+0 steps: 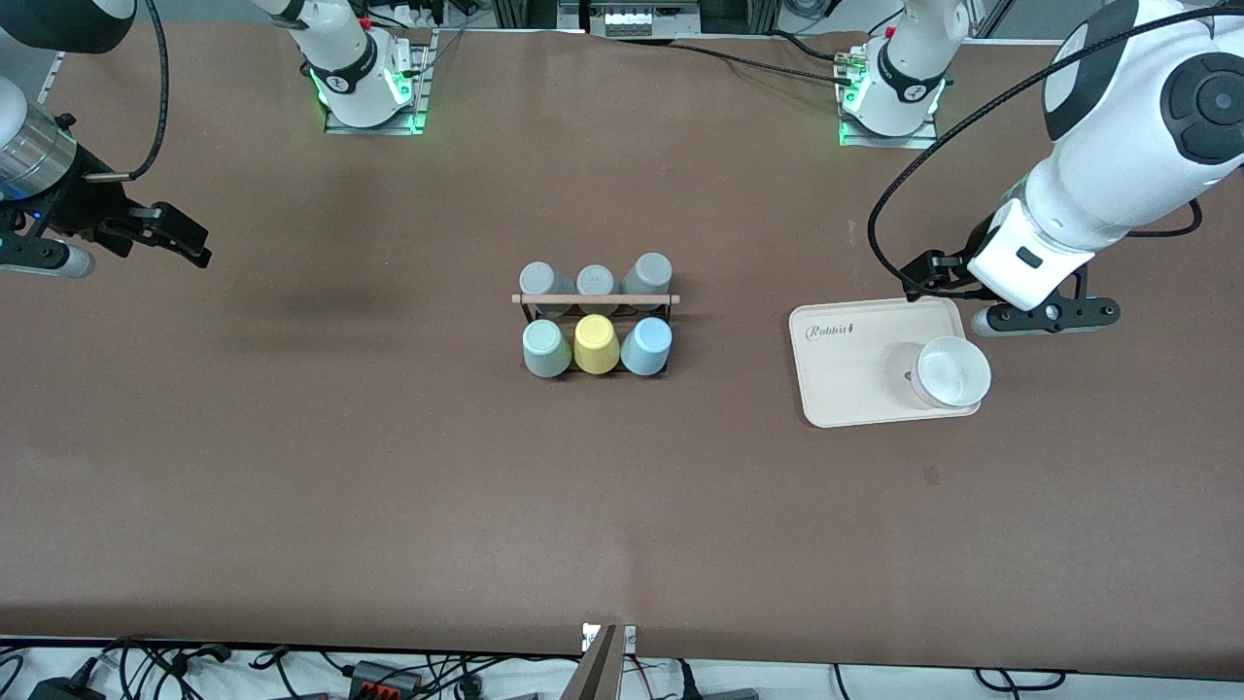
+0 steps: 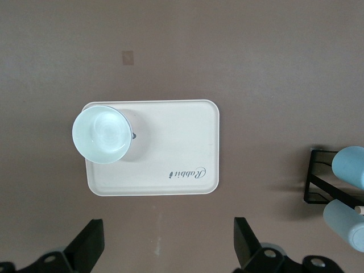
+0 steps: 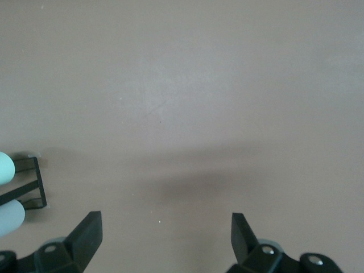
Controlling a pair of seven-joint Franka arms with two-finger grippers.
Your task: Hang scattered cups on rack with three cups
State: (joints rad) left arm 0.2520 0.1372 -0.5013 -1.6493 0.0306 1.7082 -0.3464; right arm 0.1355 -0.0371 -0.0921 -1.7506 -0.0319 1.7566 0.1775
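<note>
Showing tray (image 2: 170, 148) lettering, left wrist and front views

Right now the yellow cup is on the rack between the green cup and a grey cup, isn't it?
Not quite. In the front view the yellow cup sits on the rack between the green cup and the blue cup, not a grey one.
</note>
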